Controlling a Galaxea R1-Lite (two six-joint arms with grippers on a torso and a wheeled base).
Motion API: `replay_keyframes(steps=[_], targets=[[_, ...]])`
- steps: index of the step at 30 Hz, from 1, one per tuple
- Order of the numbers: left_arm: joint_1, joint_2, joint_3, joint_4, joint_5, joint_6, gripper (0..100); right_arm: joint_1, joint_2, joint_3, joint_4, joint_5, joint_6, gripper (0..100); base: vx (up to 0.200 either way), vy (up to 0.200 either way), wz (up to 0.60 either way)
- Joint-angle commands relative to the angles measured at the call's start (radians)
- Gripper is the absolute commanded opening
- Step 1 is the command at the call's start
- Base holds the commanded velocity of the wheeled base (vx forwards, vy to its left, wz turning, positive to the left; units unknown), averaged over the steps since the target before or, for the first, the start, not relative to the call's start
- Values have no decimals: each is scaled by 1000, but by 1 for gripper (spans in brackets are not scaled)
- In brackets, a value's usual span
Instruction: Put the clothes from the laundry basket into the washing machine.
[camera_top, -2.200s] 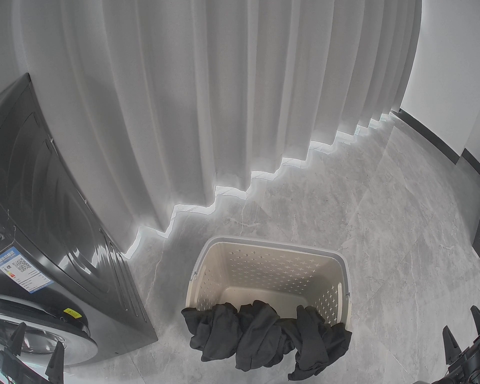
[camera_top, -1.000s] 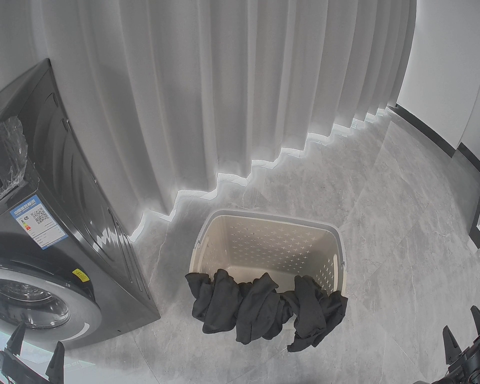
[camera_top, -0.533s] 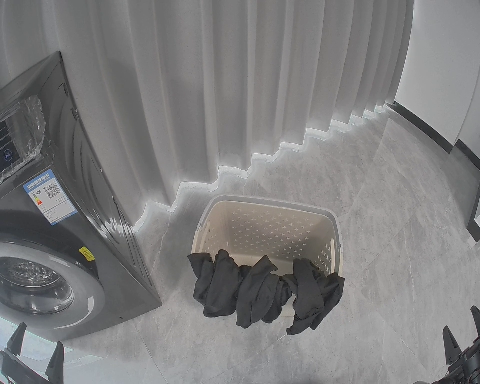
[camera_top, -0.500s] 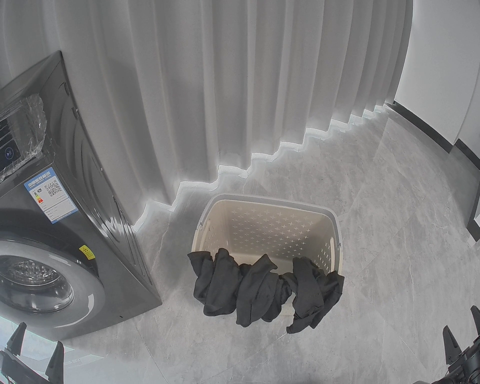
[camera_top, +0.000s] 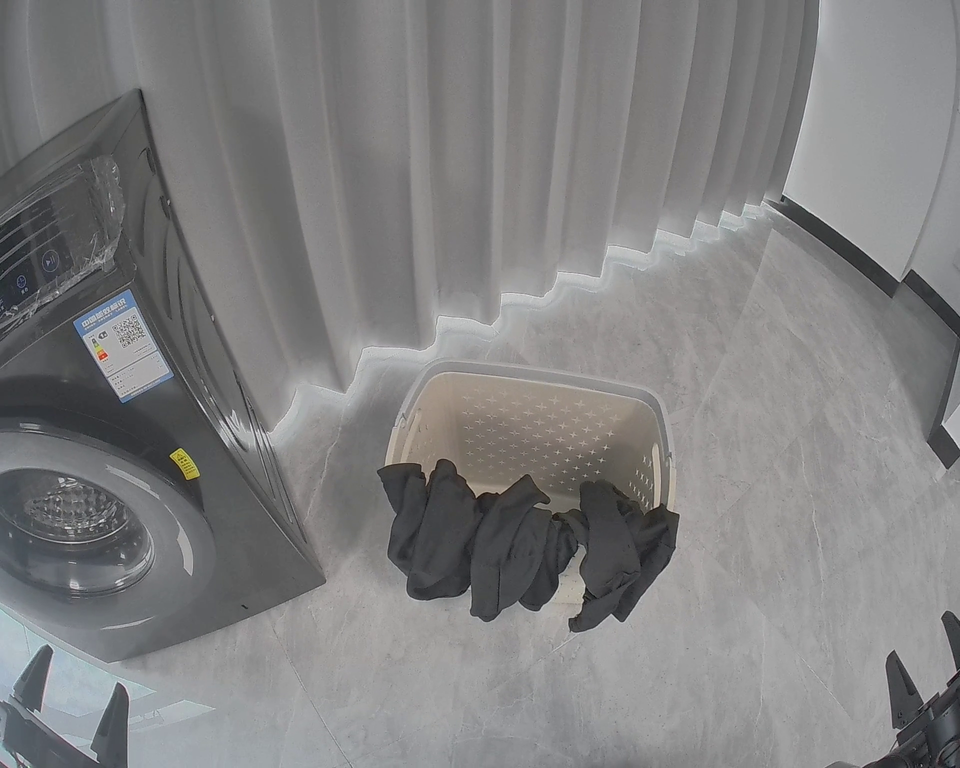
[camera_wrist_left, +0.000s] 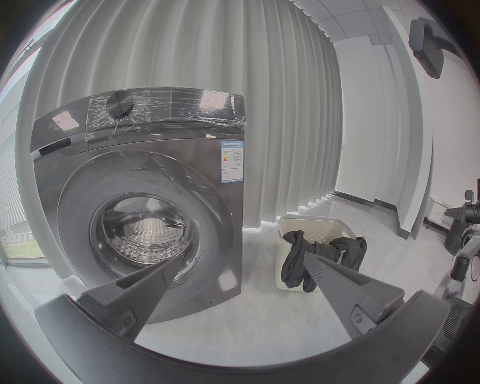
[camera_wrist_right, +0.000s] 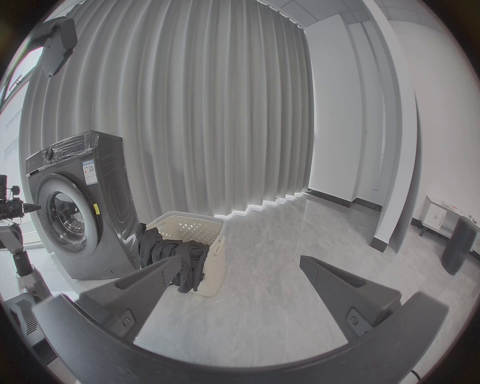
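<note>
Washer (camera_top: 110, 480) on the far left: dark grey, standing on the floor (camera_top: 800, 480) with its back close to the curtain (camera_top: 450, 150). Its round front port faces out into the room, and the ribbed steel drum (camera_wrist_left: 142, 230) shows inside it. Clear film (camera_top: 60, 235) lies wrinkled over the control panel along the top. A blue-edged label (camera_top: 123, 343) sits on the front's upper corner, on the side nearest the basket.

Low in front of the washer hangs the left end effector (camera_top: 80, 675). Its two dark fingers are spread wide, with nothing between them.

Behind everything, the grey curtain falls in deep folds to the floor, with a bright line of light along its hem.

Just right of the washer, near it but apart, stands the basket (camera_top: 530, 385). It is cream, with small cut-outs in its walls, and its far side lies close to the curtain hem. The clothes (camera_top: 500, 545) are dark and bunched together. They are draped over the basket's near rim, part inside and most hanging down the outside of the front wall.

Further right the pale, marbled floor runs to a white wall (camera_top: 880, 120) with a dark skirting (camera_top: 840, 250) at its foot. A small white cabinet (camera_wrist_right: 440, 215) and a dark bin (camera_wrist_right: 457, 245) stand by a wall off to that side.

At the far right, low and well apart from the basket, is the right end effector (camera_top: 920, 640). Its fingers also stand wide apart and hold nothing.
</note>
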Motion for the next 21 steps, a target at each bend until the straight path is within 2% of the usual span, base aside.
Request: replay_keyframes(steps=[1,2,14,20,21], targets=[[1,-15,16,0,0,-1,100,3,1,18,0,0,0,100,0,0,600],[1,-15,16,0,0,-1,100,3,1,18,0,0,0,100,0,0,600],[2,-15,16,0,0,-1,100,1,1,18,0,0,0,100,0,0,0],[1,-15,16,0,0,-1,100,3,1,18,0,0,0,100,0,0,600],[1,-15,16,0,0,-1,100,3,1,18,0,0,0,100,0,0,0]])
